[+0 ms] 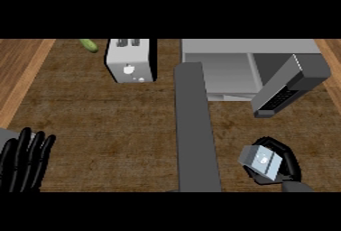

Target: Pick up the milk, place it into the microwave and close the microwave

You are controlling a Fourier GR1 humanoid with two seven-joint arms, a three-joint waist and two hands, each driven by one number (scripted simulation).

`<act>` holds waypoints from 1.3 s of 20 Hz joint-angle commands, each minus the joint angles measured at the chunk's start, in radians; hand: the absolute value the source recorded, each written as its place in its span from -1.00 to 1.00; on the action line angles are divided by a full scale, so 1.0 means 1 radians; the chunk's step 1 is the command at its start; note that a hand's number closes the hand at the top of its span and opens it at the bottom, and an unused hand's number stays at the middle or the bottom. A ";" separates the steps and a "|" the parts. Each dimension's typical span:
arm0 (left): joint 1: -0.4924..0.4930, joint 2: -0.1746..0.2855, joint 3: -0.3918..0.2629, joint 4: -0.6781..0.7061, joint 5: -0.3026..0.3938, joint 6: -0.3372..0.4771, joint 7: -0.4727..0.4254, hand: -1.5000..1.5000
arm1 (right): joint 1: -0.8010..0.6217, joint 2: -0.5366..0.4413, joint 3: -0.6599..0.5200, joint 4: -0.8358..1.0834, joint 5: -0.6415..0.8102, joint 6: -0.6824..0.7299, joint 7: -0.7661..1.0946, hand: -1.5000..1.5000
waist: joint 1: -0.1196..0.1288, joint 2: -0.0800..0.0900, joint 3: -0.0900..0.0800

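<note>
A small pale milk carton [261, 160] is clasped in the robot's right hand [291, 163], whose black fingers and thumb curl round it from behind and from the right. Carton and hand are well in front of the microwave [226, 50], roughly in line with its button panel. It cannot be told whether the carton touches the counter [100, 117] or is lifted off it. The microwave stands at the back right of the dark brown counter, with its pale grey inside exposed and nothing visible in it. Its door [291, 85] is swung out forward from the microwave's left side, and a dark panel of buttons shows at the right. The door, a long grey bar [196, 131], runs from the microwave's front left corner straight toward the near edge, passing to the left of the carton. Left of the microwave, just past the bar, stands a white toaster [130, 61] with two slots on top. Further left of the microwave, beyond the toaster, lies a small green vegetable [89, 44]. Far from the microwave, at the near left corner, the left hand [23, 160] rests with its fingers straight, pointing up and holding nothing.
</note>
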 commanded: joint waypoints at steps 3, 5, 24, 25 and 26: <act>-0.061 -0.001 0.022 0.042 -0.009 0.011 0.012 -1.00 | 0.153 0.105 0.046 -0.100 -0.002 0.005 -0.177 1.00 | -0.013 0.001 0.000; 0.002 0.022 0.034 -0.030 0.060 -0.026 0.039 -1.00 | 0.151 0.139 0.058 -0.203 -0.015 -0.052 -0.085 1.00 | -0.005 -0.001 0.000; -0.021 0.029 0.156 0.079 0.104 -0.066 -0.023 -1.00 | -0.159 0.195 0.166 -0.362 0.033 -0.490 0.418 1.00 | 0.009 0.004 0.000; 0.017 0.039 0.170 0.095 0.107 -0.101 -0.083 -1.00 | -0.181 0.195 0.181 -0.340 0.068 -0.526 0.429 1.00 | 0.013 0.003 0.000; 0.030 0.045 0.160 0.031 0.131 -0.095 -0.016 -1.00 | -0.253 0.195 0.145 -0.278 0.093 -0.556 0.453 1.00 | 0.020 0.005 0.000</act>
